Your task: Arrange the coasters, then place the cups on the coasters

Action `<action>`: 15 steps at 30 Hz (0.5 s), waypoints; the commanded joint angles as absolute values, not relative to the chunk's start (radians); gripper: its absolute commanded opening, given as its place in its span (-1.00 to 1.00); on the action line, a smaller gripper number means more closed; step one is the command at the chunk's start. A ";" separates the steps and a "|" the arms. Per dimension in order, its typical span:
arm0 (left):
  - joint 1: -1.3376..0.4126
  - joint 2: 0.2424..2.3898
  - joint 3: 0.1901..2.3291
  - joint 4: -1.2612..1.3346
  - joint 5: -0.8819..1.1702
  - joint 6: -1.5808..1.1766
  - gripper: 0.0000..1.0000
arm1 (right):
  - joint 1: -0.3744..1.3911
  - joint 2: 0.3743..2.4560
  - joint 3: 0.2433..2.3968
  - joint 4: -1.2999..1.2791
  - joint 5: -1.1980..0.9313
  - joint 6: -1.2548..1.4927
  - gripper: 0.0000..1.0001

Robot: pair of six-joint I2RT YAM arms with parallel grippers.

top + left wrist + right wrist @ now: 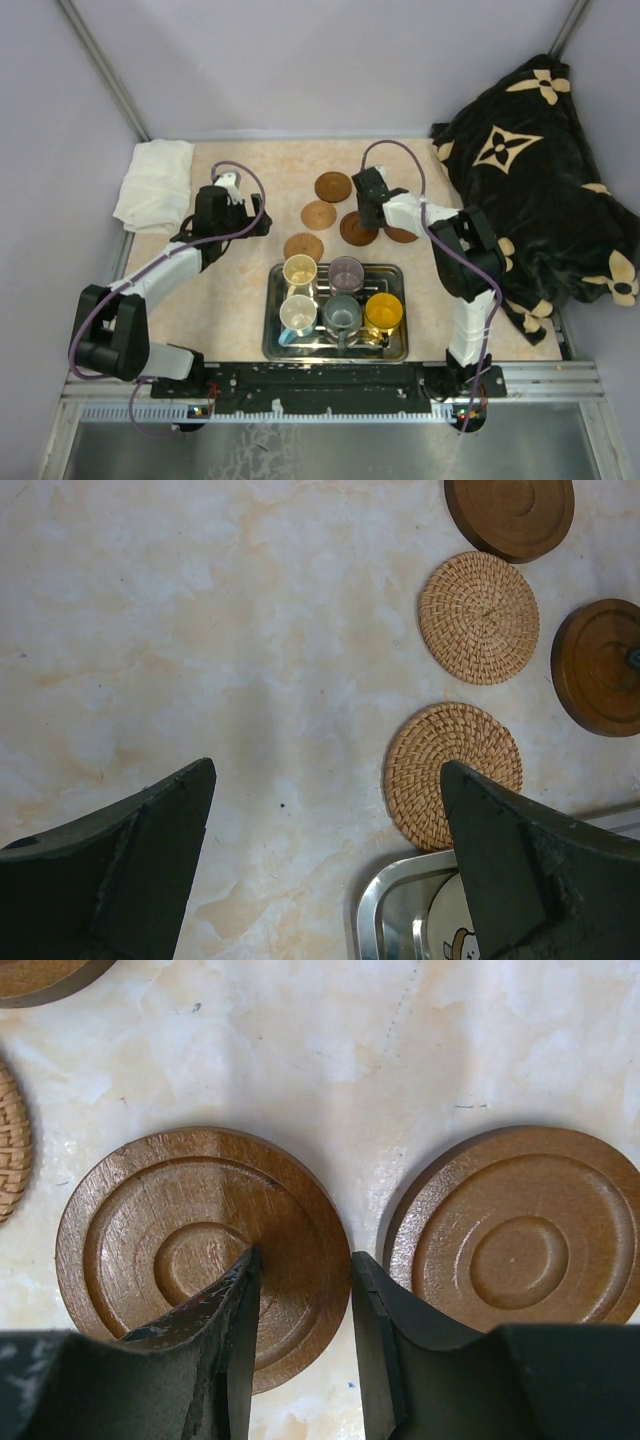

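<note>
Five coasters lie behind the tray: dark wooden ones (333,186), (358,230), (402,233) and woven ones (319,214), (303,246). My right gripper (305,1260) (368,215) is closed over the right rim of a dark coaster (190,1250), one finger in its groove, the other against its outer edge. Another dark coaster (520,1230) lies just to the right. My left gripper (328,770) (250,215) hovers wide open over bare table beside a woven coaster (455,770). The cups stand in the metal tray (336,355): cream (299,270), purple (346,272), white (298,314), grey (342,314), orange-yellow (383,312).
A folded white cloth (155,183) lies at the back left corner. A black blanket with cream flower prints (540,190) is piled along the right side. The tray's corner (390,910) shows under my left gripper.
</note>
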State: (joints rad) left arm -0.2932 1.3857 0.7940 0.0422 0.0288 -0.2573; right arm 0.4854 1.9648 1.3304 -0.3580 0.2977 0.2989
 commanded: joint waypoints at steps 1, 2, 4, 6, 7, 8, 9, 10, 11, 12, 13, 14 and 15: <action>-0.299 1.397 0.821 0.042 0.034 -0.256 0.99 | 0.474 1.988 1.339 -0.415 0.384 0.263 -0.39; -0.299 1.399 0.822 0.042 0.035 -0.256 0.99 | 0.473 1.994 1.345 -0.420 0.390 0.260 -0.39; -0.299 1.398 0.821 0.041 0.035 -0.255 0.99 | 0.469 2.003 1.355 -0.427 0.400 0.256 -0.39; -0.299 1.398 0.820 0.041 0.035 -0.255 0.99 | 0.464 2.005 1.359 -0.425 0.397 0.256 -0.38; -0.299 1.398 0.820 0.041 0.035 -0.254 0.99 | 0.462 2.005 1.360 -0.424 0.396 0.256 -0.38; -0.299 1.396 0.819 0.039 0.034 -0.253 0.99 | 0.460 2.004 1.362 -0.424 0.395 0.255 -0.37; -0.299 1.396 0.818 0.040 0.033 -0.252 0.99 | 0.460 2.003 1.363 -0.423 0.394 0.255 -0.36; -0.299 1.395 0.818 0.039 0.032 -0.251 0.99 | 0.460 2.002 1.364 -0.422 0.391 0.254 -0.34; -0.299 1.394 0.817 0.040 0.031 -0.251 0.99 | 0.460 2.000 1.364 -0.419 0.387 0.253 -0.30; -0.299 1.395 0.816 0.039 0.031 -0.251 0.99 | 0.460 1.997 1.364 -0.416 0.381 0.253 -0.25; -0.298 1.394 0.815 0.040 0.030 -0.251 0.99 | 0.460 1.993 1.364 -0.415 0.373 0.253 -0.19; -0.299 1.395 0.816 0.040 0.030 -0.252 0.99 | 0.460 1.989 1.364 -0.410 0.367 0.253 -0.16; -0.299 1.396 0.815 0.040 0.031 -0.253 0.99 | 0.460 1.986 1.364 -0.408 0.363 0.253 -0.12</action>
